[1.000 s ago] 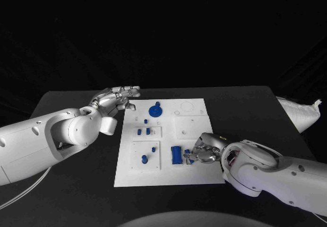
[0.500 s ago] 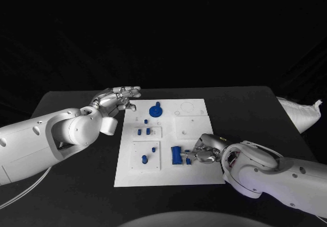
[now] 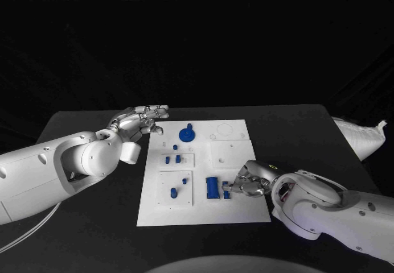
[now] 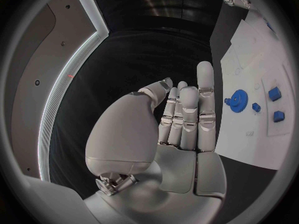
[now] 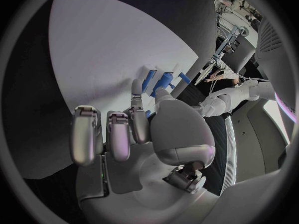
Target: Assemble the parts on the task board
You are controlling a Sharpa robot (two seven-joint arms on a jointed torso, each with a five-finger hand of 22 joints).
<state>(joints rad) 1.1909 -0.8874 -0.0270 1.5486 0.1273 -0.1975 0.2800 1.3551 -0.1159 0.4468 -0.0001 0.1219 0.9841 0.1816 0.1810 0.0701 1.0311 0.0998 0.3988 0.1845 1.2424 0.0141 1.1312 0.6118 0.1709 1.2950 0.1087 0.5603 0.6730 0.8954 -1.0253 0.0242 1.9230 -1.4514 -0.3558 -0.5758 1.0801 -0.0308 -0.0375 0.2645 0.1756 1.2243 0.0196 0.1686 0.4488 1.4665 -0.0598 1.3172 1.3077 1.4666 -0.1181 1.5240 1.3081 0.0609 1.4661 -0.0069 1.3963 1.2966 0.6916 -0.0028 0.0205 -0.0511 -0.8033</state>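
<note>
head view: a white task board (image 3: 234, 149) lies in the middle of a black surface (image 3: 304, 128). the right robot hand (image 3: 249, 183) hovers over the board's near right edge, fingers curled beside a blue block (image 3: 213, 187); whether it grips a small blue part there cannot be told. the left robot hand (image 3: 138, 120) hovers just off the board's far left corner, fingers loosely apart, holding nothing. a blue gear (image 3: 188, 134) sits near that hand.
</note>
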